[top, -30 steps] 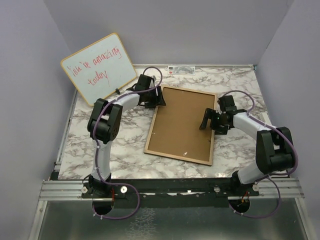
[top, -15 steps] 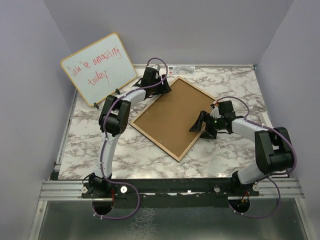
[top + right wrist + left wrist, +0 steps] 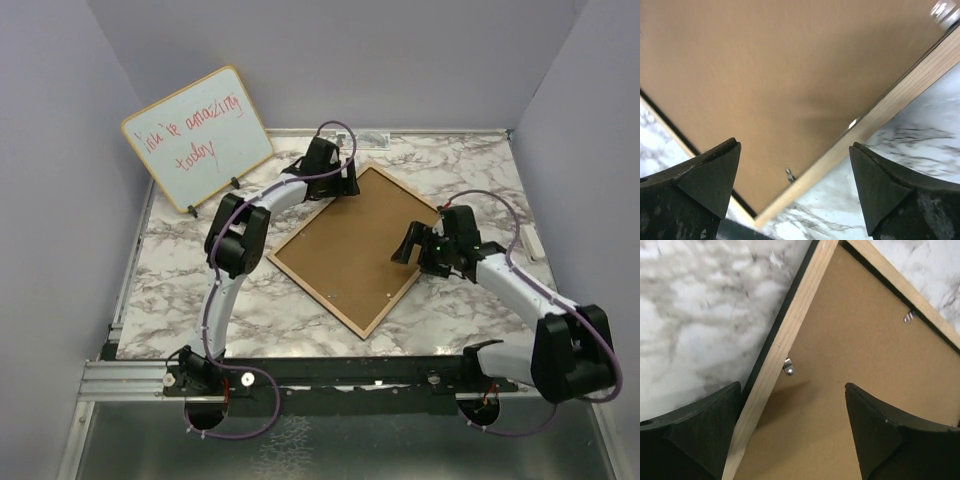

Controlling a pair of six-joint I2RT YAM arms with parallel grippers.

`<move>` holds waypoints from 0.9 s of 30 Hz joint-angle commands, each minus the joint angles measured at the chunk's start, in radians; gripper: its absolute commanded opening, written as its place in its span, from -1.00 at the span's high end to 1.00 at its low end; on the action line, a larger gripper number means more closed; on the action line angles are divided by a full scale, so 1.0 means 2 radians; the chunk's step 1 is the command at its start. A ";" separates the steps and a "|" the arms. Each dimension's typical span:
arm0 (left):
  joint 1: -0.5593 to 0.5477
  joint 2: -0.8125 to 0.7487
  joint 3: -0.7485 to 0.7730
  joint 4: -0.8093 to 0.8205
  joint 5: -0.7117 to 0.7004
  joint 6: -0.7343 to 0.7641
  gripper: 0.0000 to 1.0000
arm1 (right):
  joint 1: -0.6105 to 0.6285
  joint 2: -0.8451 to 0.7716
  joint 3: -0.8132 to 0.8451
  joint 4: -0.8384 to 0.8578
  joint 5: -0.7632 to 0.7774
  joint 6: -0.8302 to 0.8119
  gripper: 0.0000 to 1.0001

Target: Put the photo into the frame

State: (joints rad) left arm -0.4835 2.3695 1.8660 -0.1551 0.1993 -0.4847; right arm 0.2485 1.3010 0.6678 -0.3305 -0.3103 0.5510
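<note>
Frame (image 3: 316, 296) turned; left fingers (image 3: 695, 435), right fingers (image 3: 695, 185) wide open

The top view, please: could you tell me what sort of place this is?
Probably a robot test booth: plain walls box in a marble-patterned table, two arms are bolted to a metal rail, and a handwritten whiteboard leans behind.

Marbled table (image 3: 165, 275), frame (image 3: 350, 250) flat wood-side up, whiteboard (image 3: 197, 135) seemingly propped at far-left corner
</note>
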 commanded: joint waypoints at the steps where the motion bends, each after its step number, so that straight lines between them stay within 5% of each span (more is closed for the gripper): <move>1: -0.012 -0.084 -0.032 -0.094 -0.012 0.015 -0.77 | -0.001 -0.067 0.024 -0.014 0.158 -0.013 -0.89; 4: -0.008 -0.136 -0.069 -0.106 -0.033 0.020 -0.84 | -0.006 -0.052 0.058 0.015 0.202 -0.017 -0.89; 15: -0.007 -0.343 -0.326 -0.170 -0.128 -0.027 -0.94 | -0.082 0.252 0.348 -0.021 0.222 -0.026 -0.89; 23: -0.007 -0.475 -0.481 -0.185 -0.107 -0.069 -0.96 | -0.121 0.350 0.430 -0.012 0.201 -0.051 -0.88; 27: -0.007 -0.481 -0.518 -0.182 -0.077 -0.075 -0.98 | -0.144 0.391 0.464 -0.035 0.147 -0.062 -0.89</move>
State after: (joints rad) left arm -0.4976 1.4353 0.8745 -0.5213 -0.0006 -0.5999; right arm -0.0162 2.0171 1.5253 -0.3466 0.0746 0.4683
